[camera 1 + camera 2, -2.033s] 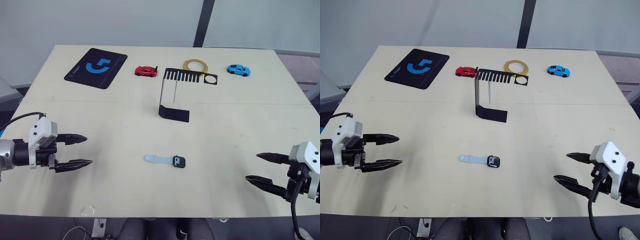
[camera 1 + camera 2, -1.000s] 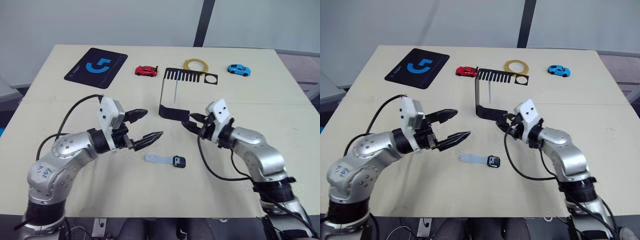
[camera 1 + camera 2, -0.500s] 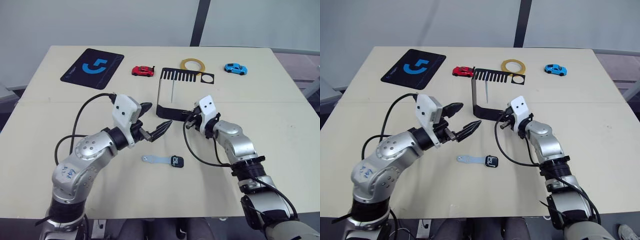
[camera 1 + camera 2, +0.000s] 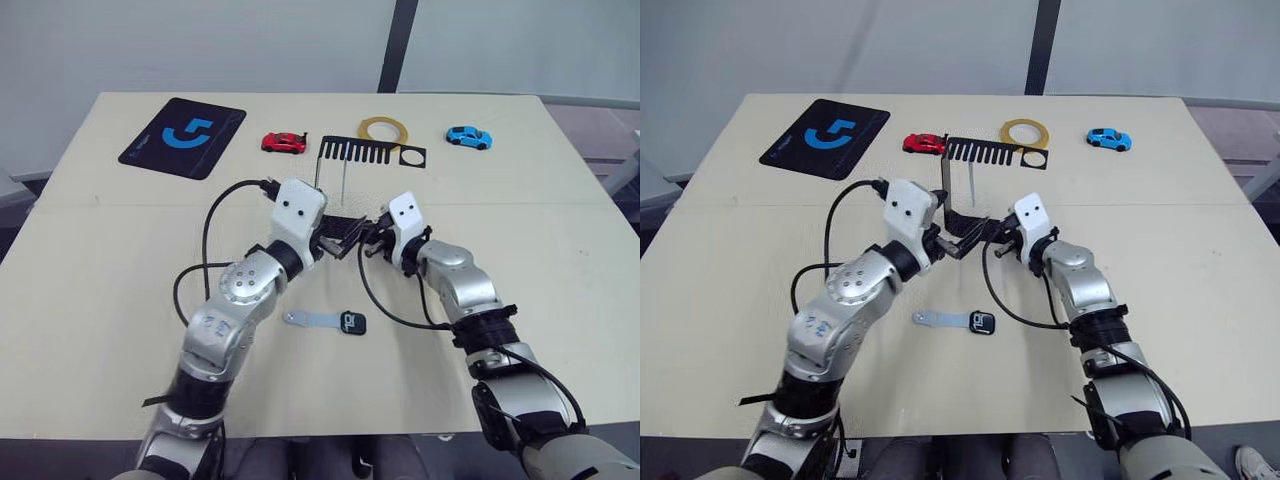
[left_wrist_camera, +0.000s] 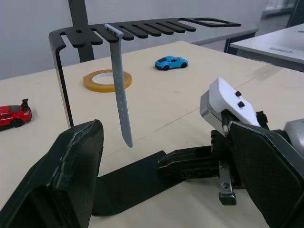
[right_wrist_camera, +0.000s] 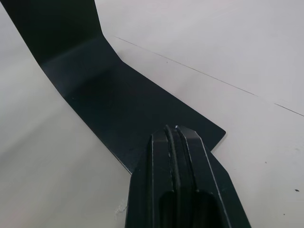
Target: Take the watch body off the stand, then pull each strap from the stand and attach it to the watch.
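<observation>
The black stand [image 4: 325, 185] rises at mid table. One pale strap [image 5: 121, 107] hangs from a slot of its comb-like top plate [image 5: 142, 31]. Closer to me on the table lies the watch body [image 4: 353, 322], screen up, with the other strap [image 4: 308, 318] joined at its left side. My left gripper [image 4: 338, 240] is wide open just in front of the stand's base, facing the hanging strap, with nothing between its fingers [image 5: 71, 180]. My right gripper [image 6: 175, 135] is shut, and its tips rest on the right corner of the stand's base plate [image 6: 109, 104].
Behind the stand are a red toy car [image 4: 283, 142], a yellow tape ring [image 4: 384, 129] and a blue toy car [image 4: 468, 136]. A black mouse pad with a blue logo [image 4: 183, 137] lies at the far left. The two grippers nearly meet at the stand's base.
Both arms have moved in to the stand's base from either side. The right gripper's fingers have closed and now sit on the base plate. The left stays wide open.
</observation>
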Available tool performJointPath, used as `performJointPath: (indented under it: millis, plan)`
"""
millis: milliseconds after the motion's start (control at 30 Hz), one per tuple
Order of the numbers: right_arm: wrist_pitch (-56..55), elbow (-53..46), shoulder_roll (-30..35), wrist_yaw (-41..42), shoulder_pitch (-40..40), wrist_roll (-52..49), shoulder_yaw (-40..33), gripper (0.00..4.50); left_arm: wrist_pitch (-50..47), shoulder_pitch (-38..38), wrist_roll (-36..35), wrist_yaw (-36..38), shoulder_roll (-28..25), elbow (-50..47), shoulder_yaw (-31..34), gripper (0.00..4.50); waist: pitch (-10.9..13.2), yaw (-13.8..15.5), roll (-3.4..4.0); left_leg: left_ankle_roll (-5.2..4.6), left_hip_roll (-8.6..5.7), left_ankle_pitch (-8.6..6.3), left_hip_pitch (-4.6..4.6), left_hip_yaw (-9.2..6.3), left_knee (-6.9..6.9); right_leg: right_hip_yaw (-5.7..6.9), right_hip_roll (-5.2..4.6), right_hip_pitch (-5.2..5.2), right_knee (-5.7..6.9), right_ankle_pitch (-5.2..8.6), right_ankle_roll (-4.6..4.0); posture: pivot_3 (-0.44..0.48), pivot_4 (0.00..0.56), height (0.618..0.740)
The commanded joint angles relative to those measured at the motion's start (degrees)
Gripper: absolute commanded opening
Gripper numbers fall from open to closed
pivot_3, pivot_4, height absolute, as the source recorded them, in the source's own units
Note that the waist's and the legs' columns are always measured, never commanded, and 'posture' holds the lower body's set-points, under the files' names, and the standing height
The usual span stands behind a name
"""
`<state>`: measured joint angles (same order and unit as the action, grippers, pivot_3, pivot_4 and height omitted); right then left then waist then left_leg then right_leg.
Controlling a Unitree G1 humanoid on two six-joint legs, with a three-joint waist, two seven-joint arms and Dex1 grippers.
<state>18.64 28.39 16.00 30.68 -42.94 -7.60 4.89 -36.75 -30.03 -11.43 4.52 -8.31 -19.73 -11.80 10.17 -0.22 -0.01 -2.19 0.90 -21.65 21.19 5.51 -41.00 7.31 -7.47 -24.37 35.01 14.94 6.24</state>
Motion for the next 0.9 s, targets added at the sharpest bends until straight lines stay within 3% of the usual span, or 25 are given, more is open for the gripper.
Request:
performJointPath:
  millis: [33,700,800,900]
  plan:
    - [1.41,-1.12,-0.41,0.14,0.91,0.93,0.54,0.03,3.01,-1.89,3.21,-1.55,2.32,1.47,-0.48,4.50,0.00,0.00,0.00,0.00,0.00,0.00,0.00,0.00,0.00,0.00,0.00,0.00,-0.01,0.00,0.00,0.000,0.150,0.732]
    - [3.26,-2.60,-1.02,0.22,2.11,1.67,0.47,0.03,10.31,-5.69,13.95,-6.31,10.83,12.36,-1.48,4.50,0.00,0.05,-0.01,-0.01,0.01,0.00,0.00,0.01,0.00,0.02,-0.03,0.00,-0.01,0.00,0.00,0.000,0.150,0.732]
    - [3.44,-2.72,-1.03,0.13,2.22,1.72,0.41,0.00,10.84,-6.21,14.75,-7.04,11.66,14.37,-1.24,3.76,-0.01,0.07,-0.01,-0.02,0.01,0.01,0.01,0.01,0.00,0.03,-0.04,0.00,-0.01,0.00,0.00,0.000,0.150,0.732]
    - [3.77,-3.14,-1.03,0.10,2.44,1.69,0.36,0.00,11.42,-6.52,15.31,-7.22,12.24,15.55,-1.07,3.76,0.00,0.07,-0.01,-0.02,0.01,0.01,0.01,0.01,0.01,0.04,-0.05,0.00,-0.01,0.00,0.00,0.000,0.150,0.732]
